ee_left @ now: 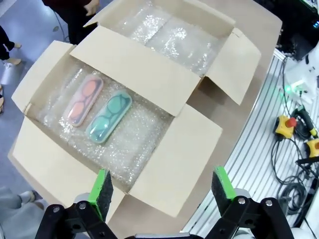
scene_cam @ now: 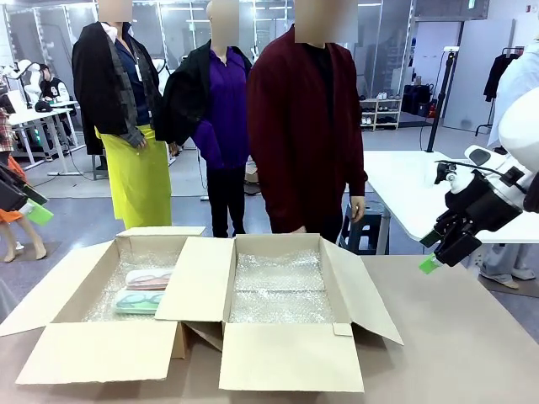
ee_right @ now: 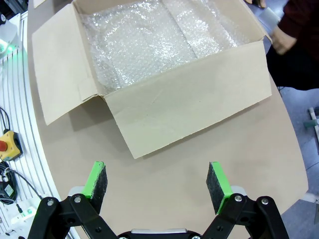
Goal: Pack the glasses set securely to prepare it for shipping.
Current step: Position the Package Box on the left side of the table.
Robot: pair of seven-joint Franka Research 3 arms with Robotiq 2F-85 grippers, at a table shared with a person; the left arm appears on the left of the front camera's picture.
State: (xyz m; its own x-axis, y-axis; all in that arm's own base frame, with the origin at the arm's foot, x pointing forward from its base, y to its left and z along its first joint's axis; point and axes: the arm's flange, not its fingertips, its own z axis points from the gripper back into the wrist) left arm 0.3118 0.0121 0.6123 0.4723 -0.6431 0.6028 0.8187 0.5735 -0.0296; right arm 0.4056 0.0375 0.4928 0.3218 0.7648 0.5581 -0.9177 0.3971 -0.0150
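With both grippers spread and empty, the left gripper (ee_left: pixel 162 191) should fold the open brown cardboard box (ee_left: pixel 55 164) flaps squarely over the pink clear-lidded glasses case (ee_left: pixel 83 99) and mint-green clear-lidded glasses case (ee_left: pixel 108 116), while the right gripper (ee_right: pixel 157 181) steadies.

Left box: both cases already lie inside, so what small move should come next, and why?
Probably lower the open left claw to the near flap and fold it shut: the pink case and green case lie side by side on bubble wrap, all flaps open.
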